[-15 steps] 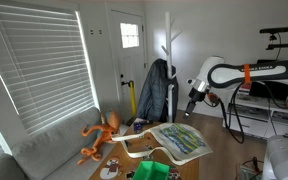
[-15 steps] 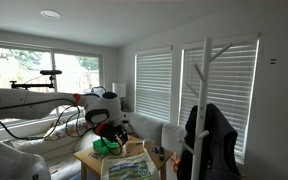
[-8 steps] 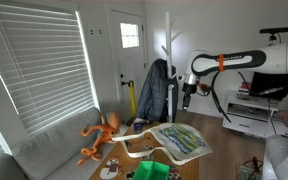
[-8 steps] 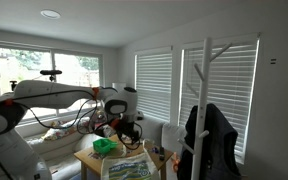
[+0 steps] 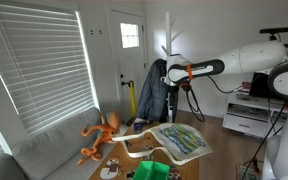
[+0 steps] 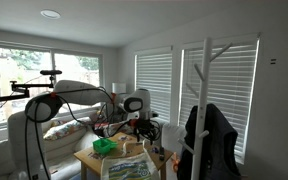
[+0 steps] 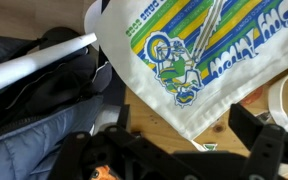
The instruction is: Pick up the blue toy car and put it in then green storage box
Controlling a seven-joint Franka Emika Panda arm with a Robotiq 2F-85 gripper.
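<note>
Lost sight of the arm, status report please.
Pincer open, empty, up by the coat. Blue toy car not discernible. Green storage box untouched; patterned tote bag below pincer.

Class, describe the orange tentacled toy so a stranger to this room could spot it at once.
Find the big window with white slatted blinds, then drop to the grey sofa beneath it. The orange tentacled toy sprawls at the sofa's end; unlike the flat white-and-green patterned tote bag nearby, it is bright orange with long curling limbs.
</note>
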